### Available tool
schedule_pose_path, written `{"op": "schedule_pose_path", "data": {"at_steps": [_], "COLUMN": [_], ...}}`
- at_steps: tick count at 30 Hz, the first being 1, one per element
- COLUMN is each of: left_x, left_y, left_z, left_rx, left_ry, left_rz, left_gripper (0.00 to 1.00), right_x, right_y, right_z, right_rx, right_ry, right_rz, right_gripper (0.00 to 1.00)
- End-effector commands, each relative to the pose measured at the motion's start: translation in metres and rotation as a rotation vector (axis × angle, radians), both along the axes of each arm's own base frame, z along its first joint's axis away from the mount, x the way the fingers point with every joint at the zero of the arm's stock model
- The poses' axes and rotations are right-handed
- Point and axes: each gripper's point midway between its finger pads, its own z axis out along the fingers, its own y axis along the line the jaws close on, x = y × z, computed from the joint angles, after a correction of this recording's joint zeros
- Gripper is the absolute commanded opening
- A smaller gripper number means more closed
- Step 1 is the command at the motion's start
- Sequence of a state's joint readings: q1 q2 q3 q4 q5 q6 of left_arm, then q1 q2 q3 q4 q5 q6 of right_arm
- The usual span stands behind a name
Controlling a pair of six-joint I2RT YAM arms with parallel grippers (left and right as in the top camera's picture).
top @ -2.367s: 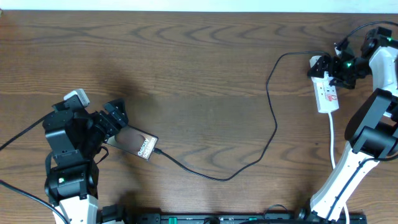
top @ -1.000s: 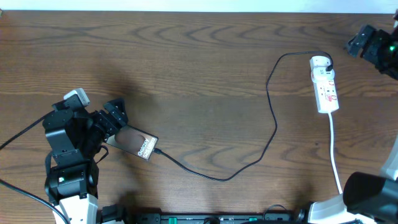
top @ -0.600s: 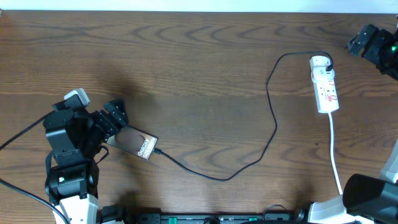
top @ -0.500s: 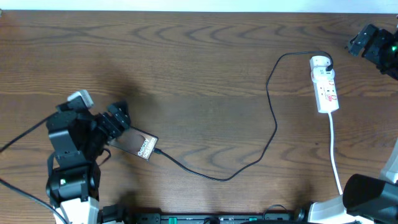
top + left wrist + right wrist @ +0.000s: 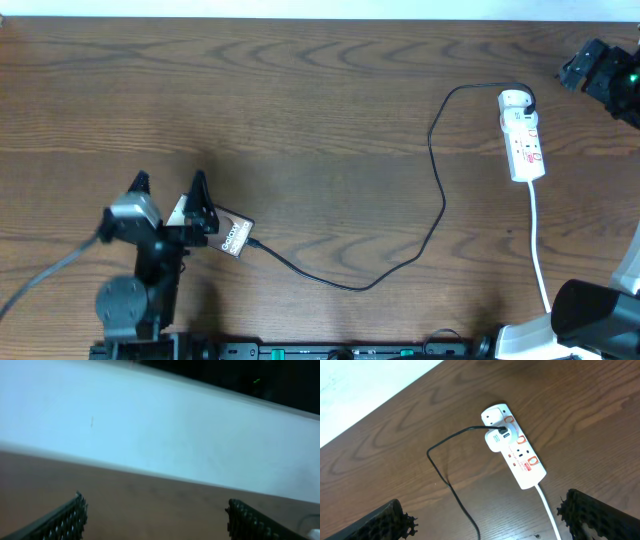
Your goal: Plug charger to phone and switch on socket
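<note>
The phone [image 5: 229, 234] lies at the lower left of the overhead view, its left part hidden under my left arm. The charger cable [image 5: 438, 190] runs from a plug tip [image 5: 254, 243] at the phone's lower right edge across the table to the adapter on the socket [image 5: 525, 140]. My left gripper [image 5: 168, 187] is open and empty, just left of the phone. In the left wrist view the gripper [image 5: 155, 517] shows only table and wall. My right gripper [image 5: 590, 62] is open, apart from the socket. In the right wrist view the gripper [image 5: 485, 520] looks down on the socket [image 5: 517, 452] and the cable [image 5: 445, 477].
The socket's white cord [image 5: 536, 240] runs down toward the front edge at the right. A white wall [image 5: 160, 425] borders the far edge of the table. The right arm's base [image 5: 590, 315] stands at the lower right corner.
My left arm has pulled back and tipped up, and its fingers have risen higher above the table. My right gripper left the socket earlier and has stayed still at the top right for the last second.
</note>
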State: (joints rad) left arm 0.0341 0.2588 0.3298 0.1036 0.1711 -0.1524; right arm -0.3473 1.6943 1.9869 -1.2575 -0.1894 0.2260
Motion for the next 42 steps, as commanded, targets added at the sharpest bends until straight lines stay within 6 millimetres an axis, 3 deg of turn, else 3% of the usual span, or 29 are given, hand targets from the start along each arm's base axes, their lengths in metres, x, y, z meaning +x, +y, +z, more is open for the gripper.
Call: {"op": "schedule_pose_path", "data": {"at_steps": [1,9,16,42], "left_x": [-0.009,-0.007,-0.006,-0.006], "left_y": [-0.016,-0.014,-0.006,-0.006], "left_z": [-0.017,-0.077,-0.139,-0.138], "left_rx": [0.261,0.259,0.235,0.233], "left_ry": [-0.092,-0.049,0.202,0.198], "left_rz": [-0.062,-0.057,-0.05,-0.051], "left_gripper": [0.87,0.87,0.87,0.87], "right_x": [0.0,0.0,0.0,0.0], "right_y": [0.003,0.003,0.003,0.003], "right_z": [0.006,0.006,0.005,0.006], "right_rx": [0.0,0.0,0.001,0.0], "right_ry": [-0.014,-0.014,-0.014,-0.014], "right_rz": [-0.001,-0.001,-0.001,-0.001], "right_gripper": [0.99,0.99,0.99,0.99]}}
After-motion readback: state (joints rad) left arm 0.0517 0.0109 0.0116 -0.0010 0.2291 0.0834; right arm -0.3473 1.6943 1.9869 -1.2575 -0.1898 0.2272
